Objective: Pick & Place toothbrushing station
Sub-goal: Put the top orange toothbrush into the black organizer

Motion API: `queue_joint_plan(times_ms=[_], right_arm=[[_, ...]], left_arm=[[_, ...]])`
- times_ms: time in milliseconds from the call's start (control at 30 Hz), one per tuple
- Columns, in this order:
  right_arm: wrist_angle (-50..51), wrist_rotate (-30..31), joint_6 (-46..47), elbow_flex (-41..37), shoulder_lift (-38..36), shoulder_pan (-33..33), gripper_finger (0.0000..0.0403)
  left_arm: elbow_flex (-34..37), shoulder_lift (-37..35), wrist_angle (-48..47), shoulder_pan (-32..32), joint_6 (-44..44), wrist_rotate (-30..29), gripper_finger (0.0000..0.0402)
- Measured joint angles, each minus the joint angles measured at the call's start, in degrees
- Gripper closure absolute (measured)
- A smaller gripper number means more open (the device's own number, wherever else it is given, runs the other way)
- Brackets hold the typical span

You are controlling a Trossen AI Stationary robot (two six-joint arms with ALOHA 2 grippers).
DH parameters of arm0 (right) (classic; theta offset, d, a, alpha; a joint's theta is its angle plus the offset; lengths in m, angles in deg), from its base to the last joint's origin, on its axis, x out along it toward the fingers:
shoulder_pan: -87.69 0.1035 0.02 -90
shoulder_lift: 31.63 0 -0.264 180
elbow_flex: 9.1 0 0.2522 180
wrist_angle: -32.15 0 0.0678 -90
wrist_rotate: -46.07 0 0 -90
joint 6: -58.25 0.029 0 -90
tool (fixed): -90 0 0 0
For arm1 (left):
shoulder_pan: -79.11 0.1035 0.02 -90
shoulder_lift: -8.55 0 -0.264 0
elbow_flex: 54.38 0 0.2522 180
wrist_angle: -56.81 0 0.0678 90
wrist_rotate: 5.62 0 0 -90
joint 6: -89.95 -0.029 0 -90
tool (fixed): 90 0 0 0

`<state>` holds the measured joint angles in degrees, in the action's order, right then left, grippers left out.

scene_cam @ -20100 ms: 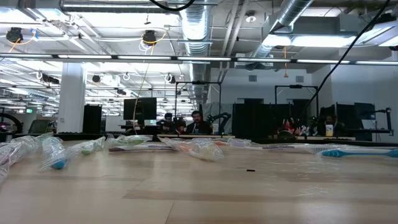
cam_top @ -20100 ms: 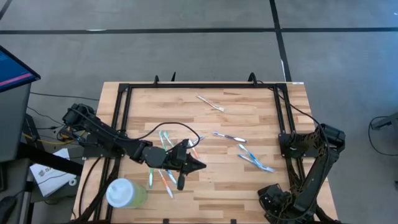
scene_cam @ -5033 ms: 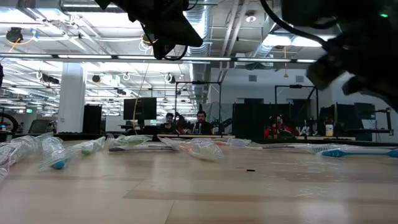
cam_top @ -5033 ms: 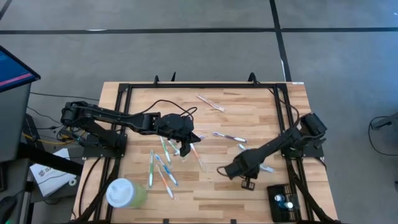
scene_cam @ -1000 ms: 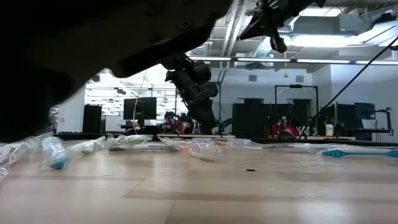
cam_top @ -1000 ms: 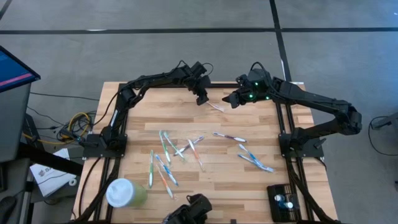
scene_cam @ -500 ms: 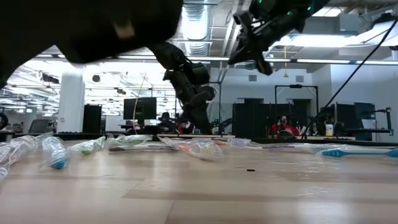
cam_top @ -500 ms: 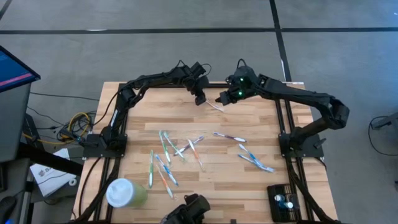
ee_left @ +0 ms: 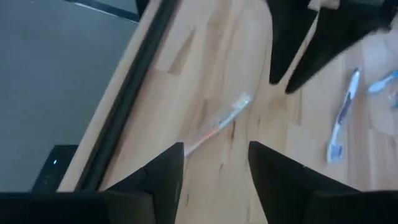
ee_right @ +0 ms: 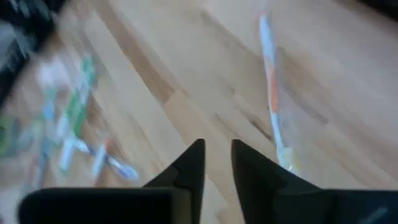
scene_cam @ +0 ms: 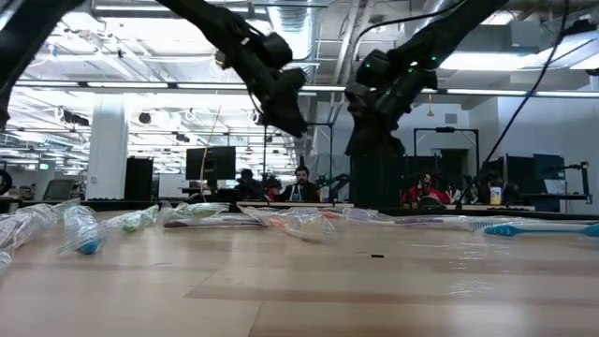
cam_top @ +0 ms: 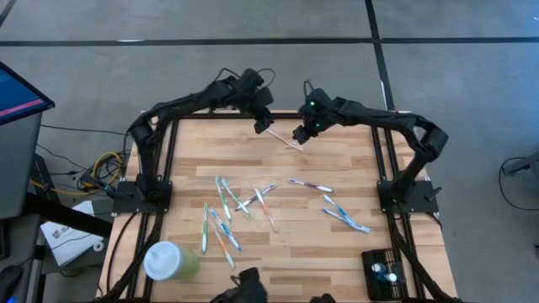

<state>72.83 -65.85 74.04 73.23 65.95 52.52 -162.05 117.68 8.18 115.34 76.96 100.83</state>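
Note:
The toothbrushing station [cam_top: 383,273], a small black holder, stands at the table's near right corner, far from both arms. Both grippers hang over the far middle of the table. Between them a wrapped orange-and-white toothbrush [cam_top: 285,140] lies flat on the wood. My left gripper [cam_top: 262,124] hovers above its far left end, open and holding nothing; the left wrist view shows the toothbrush [ee_left: 219,126] beyond the fingers. My right gripper [cam_top: 301,135] hangs just right of the toothbrush [ee_right: 272,87], with a narrow gap between its fingers [ee_right: 217,163] and nothing in it.
Several wrapped toothbrushes lie scattered at mid-table [cam_top: 227,210] and toward the right [cam_top: 341,210]. A pale green cup with a white lid [cam_top: 168,261] stands at the near left corner. A black frame rail [cam_top: 210,116] runs along the far edge, close behind the grippers.
My left gripper has come down and moved over to the table's far middle, toward the toothbrush. My right gripper has risen a little and moved toward the table's left, closer to the toothbrush. The toothbrush has stayed where it lay.

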Motion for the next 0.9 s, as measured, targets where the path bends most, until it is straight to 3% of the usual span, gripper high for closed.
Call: queue_joint_plan(times_ms=[200, 333, 633, 767, 900], right_arm=[[5.8, 5.9, -10.1, 7.7, 6.6, 3.7, 0.0266], [6.9, 7.3, -11.0, 11.3, 10.6, 4.6, 0.0246], [10.6, 9.8, -10.9, 13.2, 15.8, -0.1, 0.0245], [12.1, 10.4, -15.8, 13.0, 17.1, 1.1, 0.0244], [11.4, 15.9, -17.7, 13.0, 17.1, 3.2, 0.0238]], left_arm=[[10.4, -8.0, 6.8, -0.2, 3.8, -2.5, 0.0229], [15.5, -11.5, 9.0, -0.6, 6.3, -3.0, 0.0229], [21.1, -17.9, 11.3, -2.3, 9.7, -3.6, 0.0229], [21.4, -19.0, 12.8, -3.1, 10.5, -4.5, 0.0229], [21.4, -19.5, 13.7, -3.6, 11.7, -4.6, 0.0229]])
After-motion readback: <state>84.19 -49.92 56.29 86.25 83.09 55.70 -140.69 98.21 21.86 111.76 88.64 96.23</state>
